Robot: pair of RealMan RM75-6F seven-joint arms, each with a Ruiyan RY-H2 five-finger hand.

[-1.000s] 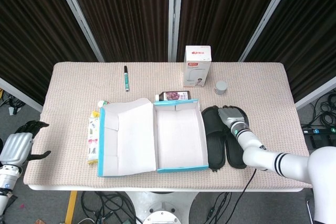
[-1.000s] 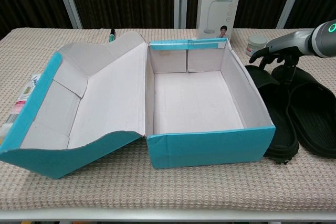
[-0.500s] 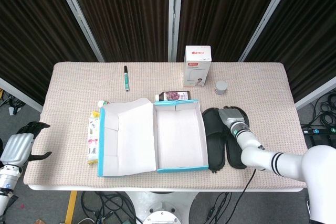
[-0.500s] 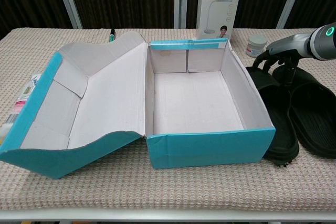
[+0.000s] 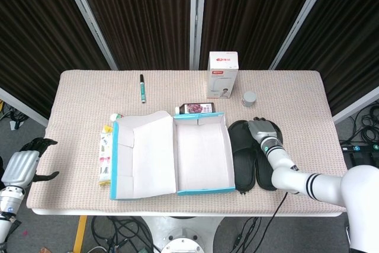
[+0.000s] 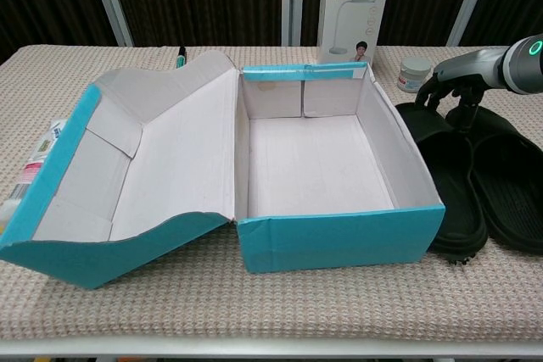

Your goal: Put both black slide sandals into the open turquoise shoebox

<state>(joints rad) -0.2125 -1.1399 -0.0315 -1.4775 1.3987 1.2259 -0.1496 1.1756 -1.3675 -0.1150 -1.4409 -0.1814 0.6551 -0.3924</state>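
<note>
The beige woven-textured table [image 5: 77, 93] stands before dark pleated curtains [image 5: 148, 10]. The right hand [image 6: 454, 82] curls its fingers [image 6: 431, 88] onto the two black slide sandals [image 6: 479, 180], beside the open turquoise cardboard shoebox [image 6: 331, 239]. The left hand [image 5: 21, 167] hangs off-table, fingers spread, empty.

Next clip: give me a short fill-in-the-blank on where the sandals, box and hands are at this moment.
1. Both black slide sandals lie on the table to the ____ of the turquoise shoebox in the head view.
2. Inside, the shoebox holds ____.
3. The ____ hand is over the sandals' strap end.
4. The left hand hangs beyond the table's ____ edge.

Missing words: right; nothing; right; left
</note>
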